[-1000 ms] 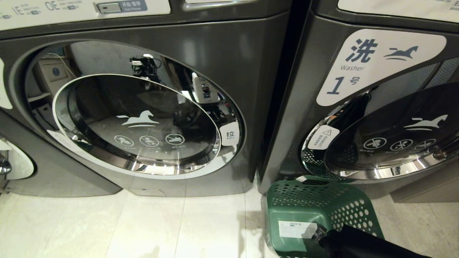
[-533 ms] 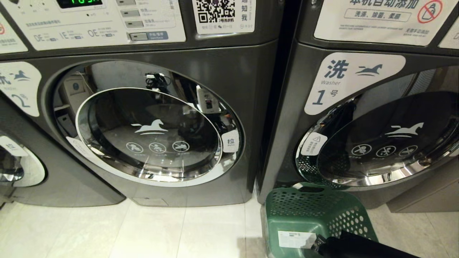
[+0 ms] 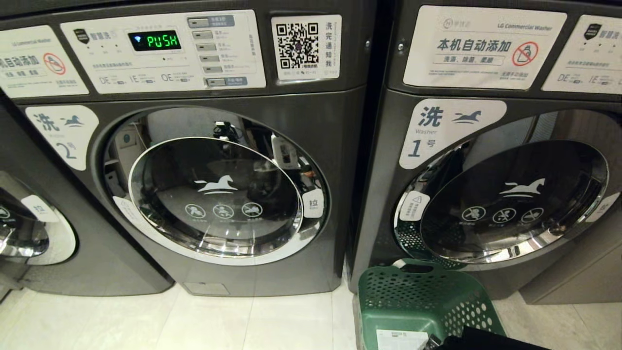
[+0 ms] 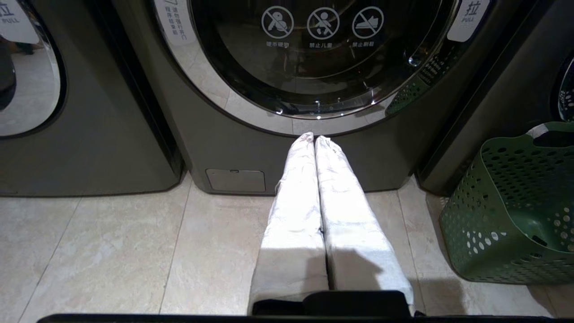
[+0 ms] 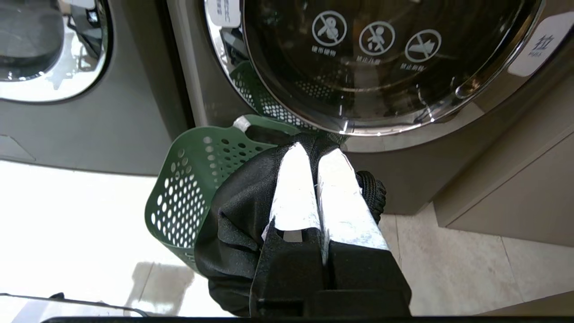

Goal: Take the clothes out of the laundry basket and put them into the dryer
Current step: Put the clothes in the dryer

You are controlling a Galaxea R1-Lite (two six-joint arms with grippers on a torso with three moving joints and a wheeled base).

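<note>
1. The right hand is clamped shut on a black garment, which drapes round its fingers and hangs over the green basket. In the head view the cloth shows only as a dark fold between 4 and 5 o'clock, at the basket's near edge.
2. The left hand is pressed shut on nothing, low over the floor before the middle machine; leave it parked.
3. The basket stands on the floor at 5 o'clock in the head view, just before the machine marked 1, whose round door looks shut. The middle machine is at 10 o'clock with its door shut.
4. The step in hand, as I judge it, is to carry the garment up to an opening. Both machines read "Washer" on their labels, so no dryer is marked in view; machine 1 is the likely target.
5. Lift the cloth clear of the basket rim first, or a trailing end may snag the holes and drag the basket.
6. Keep the grip tight; the fabric is limp and slippery-looking and may slide out.
7. Open the door before reaching in, then release deep inside so nothing hangs over the lip.
</note>
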